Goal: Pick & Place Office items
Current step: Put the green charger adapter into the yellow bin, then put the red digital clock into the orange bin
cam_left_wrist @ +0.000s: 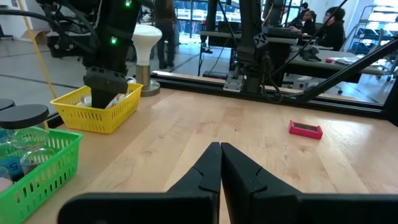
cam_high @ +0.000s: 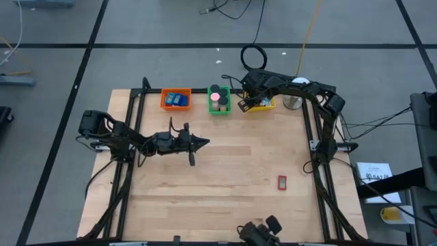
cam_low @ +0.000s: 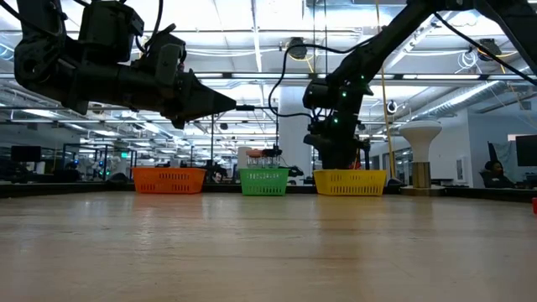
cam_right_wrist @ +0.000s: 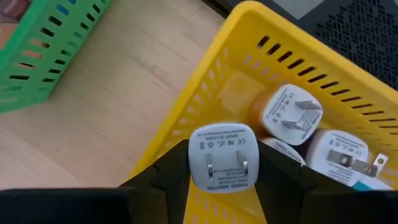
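Right gripper (cam_right_wrist: 222,180) is over the yellow bin (cam_right_wrist: 249,74) at the table's far edge, jaws opening around a white power adapter (cam_right_wrist: 222,155), with two more adapters (cam_right_wrist: 291,115) lying in the bin just beyond. Left gripper (cam_left_wrist: 220,163) hangs pinched shut and empty above mid-table, and a red block (cam_left_wrist: 305,129) lies on the wood well ahead of it.

Open tabletop (cam_high: 225,171) midway; 3 bins (cam_high: 218,101) line the far edge.

Looks like a big open robotics lab: beyond the wooden table (cam_low: 268,252) there are rows of ceiling strip lights (cam_low: 252,50), desks with monitors (cam_low: 25,153), and people seated (cam_left_wrist: 329,25) at workstations.
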Controlling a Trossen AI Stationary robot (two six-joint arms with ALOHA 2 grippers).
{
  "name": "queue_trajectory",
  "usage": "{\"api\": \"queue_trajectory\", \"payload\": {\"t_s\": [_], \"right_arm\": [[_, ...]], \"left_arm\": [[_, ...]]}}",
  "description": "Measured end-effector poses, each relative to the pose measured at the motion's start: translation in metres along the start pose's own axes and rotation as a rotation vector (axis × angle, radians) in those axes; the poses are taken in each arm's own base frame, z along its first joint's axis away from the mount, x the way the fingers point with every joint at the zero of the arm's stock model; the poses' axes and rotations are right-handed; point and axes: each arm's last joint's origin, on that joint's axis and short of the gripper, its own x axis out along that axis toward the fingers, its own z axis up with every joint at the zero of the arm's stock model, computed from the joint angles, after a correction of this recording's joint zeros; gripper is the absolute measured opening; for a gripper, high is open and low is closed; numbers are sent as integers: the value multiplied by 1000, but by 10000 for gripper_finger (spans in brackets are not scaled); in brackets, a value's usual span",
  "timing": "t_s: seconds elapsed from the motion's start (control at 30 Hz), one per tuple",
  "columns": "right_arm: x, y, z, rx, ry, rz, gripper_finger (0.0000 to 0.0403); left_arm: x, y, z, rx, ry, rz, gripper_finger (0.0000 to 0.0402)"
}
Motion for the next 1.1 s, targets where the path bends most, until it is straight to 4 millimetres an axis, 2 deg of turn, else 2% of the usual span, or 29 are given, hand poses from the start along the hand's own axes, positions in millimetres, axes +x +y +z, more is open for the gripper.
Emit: {"api": "queue_trajectory", "payload": {"t_s": [0.13, 0.47, 0.6, 0.7, 0.8, 0.9, 1.0, 1.1], "right_arm": [[0, 2, 2, -11, -22, 5, 147], [-1, 2, 2, -18, -37, -42, 193], [-11, 1, 4, -22, -61, -37, 205], [-28, 3, 5, -35, -101, -26, 204], [-57, 10, 1, -71, -136, -8, 184], [-86, 27, -12, -134, -150, 26, 138], [-105, 50, -40, -171, -171, 88, 77], [-111, 73, -81, -182, -152, 151, 18]], "left_arm": [[0, 0, 0, 0, 0, 0, 7], [0, 0, 0, -1, 0, 0, 12], [0, 0, 0, -2, 0, 0, 3], [0, 0, 0, -2, 0, 1, 10], [0, 0, 0, -7, 0, 1, 14], [0, 1, 0, -9, -1, 23, 4], [2, 1, -6, -6, 10, 40, 6], [4, 1, -10, -13, -29, 22, 11]]}}
